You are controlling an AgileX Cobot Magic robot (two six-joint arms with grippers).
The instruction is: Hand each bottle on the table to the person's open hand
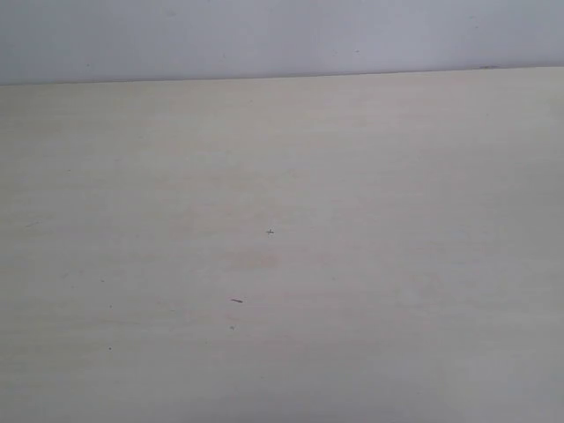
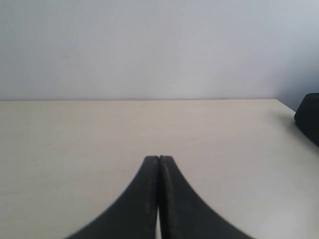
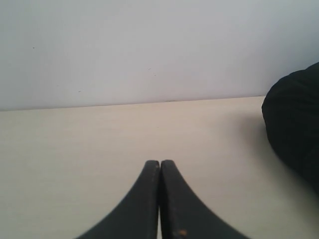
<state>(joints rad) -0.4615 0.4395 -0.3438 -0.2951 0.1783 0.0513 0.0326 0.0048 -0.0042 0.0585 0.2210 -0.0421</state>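
The pale beige table (image 1: pixel 282 247) fills the exterior view, with only a few tiny dark specks on it. No bottles and no person's open hand show in any view. Neither gripper appears in the exterior view. In the left wrist view my left gripper (image 2: pixel 159 158) is shut, its two black fingers pressed together well above the table (image 2: pixel 75 144) with nothing between them. In the right wrist view my right gripper (image 3: pixel 160 163) is likewise shut and holds nothing, well above the table (image 3: pixel 75 149).
A pale wall (image 1: pixel 264 35) rises behind the table's far edge. A dark object (image 2: pixel 309 119) sits at the table's edge in the left wrist view. A large black rounded shape (image 3: pixel 294 129) lies on the table in the right wrist view.
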